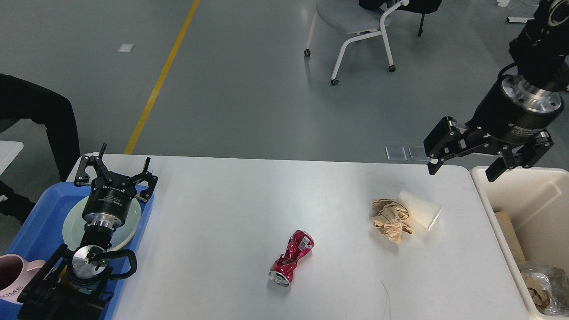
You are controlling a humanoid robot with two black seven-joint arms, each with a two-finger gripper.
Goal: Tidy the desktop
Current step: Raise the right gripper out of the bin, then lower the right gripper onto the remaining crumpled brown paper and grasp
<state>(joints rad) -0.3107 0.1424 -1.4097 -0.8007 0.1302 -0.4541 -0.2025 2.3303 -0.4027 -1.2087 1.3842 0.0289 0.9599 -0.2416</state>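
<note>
The desktop (231, 209) fills the lower frame, rigid and fixed (nothing to grasp); light litter remains on it, with right gripper (462, 171) and left gripper (116, 171) both spread, empty.

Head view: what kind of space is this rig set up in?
Likely an indoor lab or workshop floor, not a home: grey sealed floor with a yellow line, a wheeled office chair standing loose, and a white desktop staged with trash.

The black two-finger left gripper (114, 171) points toward the far side at the near left, jaws spread and empty. The black two-finger right gripper (464, 170) hangs high at far right, angled down-left, jaws apart, holding nothing.
</note>
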